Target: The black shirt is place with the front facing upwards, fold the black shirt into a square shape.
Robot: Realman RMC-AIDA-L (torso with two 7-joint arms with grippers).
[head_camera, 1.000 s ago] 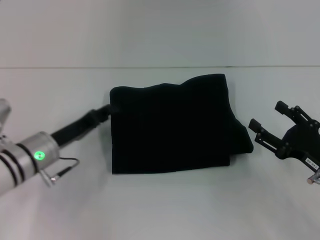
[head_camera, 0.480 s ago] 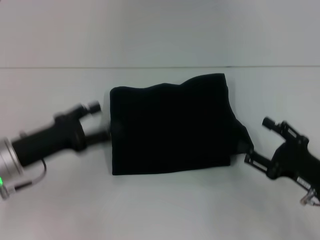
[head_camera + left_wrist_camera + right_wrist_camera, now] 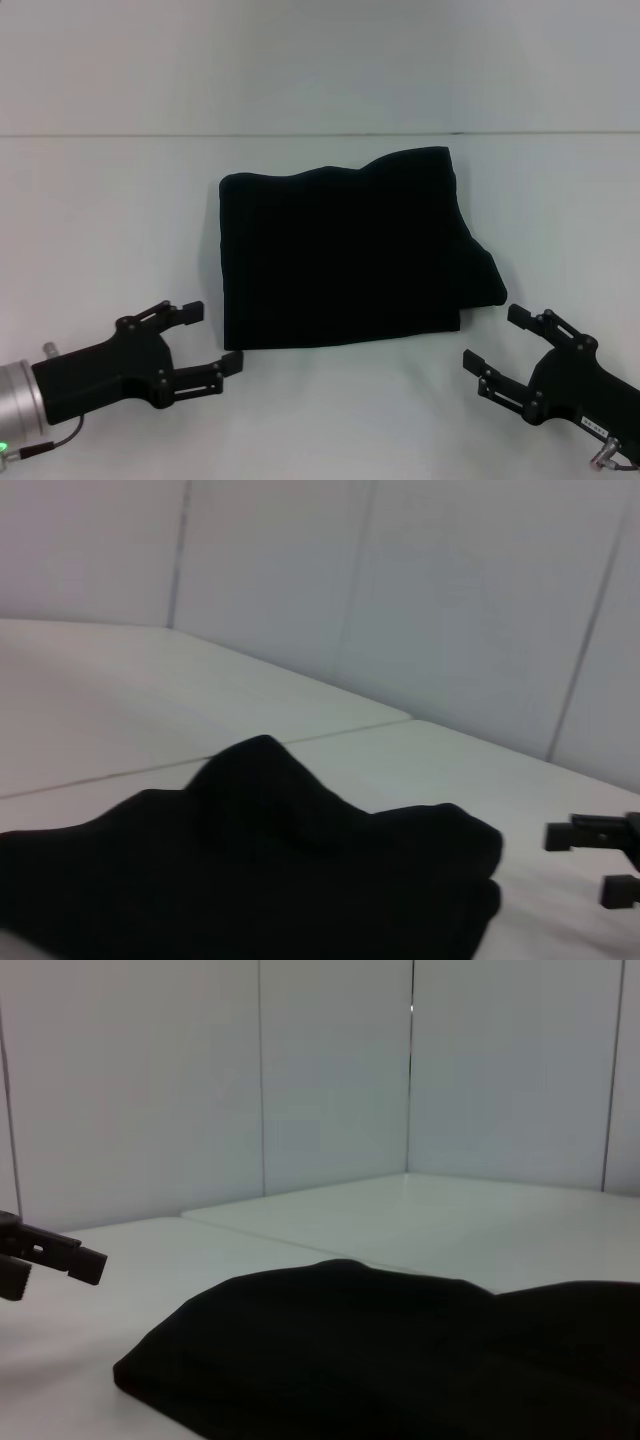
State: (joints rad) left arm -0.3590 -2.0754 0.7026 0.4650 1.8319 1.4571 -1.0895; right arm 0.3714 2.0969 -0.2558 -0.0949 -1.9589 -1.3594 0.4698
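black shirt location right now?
In the head view the black shirt lies folded at the middle of the white table, untouched, with the open left gripper off its near-left corner and the open right gripper off its near-right corner.

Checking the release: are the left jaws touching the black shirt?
Apart. The head view shows white table between the open left gripper and the black shirt.

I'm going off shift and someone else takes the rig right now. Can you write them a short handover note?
Left gripper: open, empty, above the table near the shirt's near-left corner, not touching it.
Right gripper: open, empty, off the near-right corner, clear of the cloth.
Black shirt: mid-table, folded into a rough rectangle; right edge bulges, far edge uneven.
Done: main folds.
Left: probably tidy the right side, if a cleaner square is wanted.
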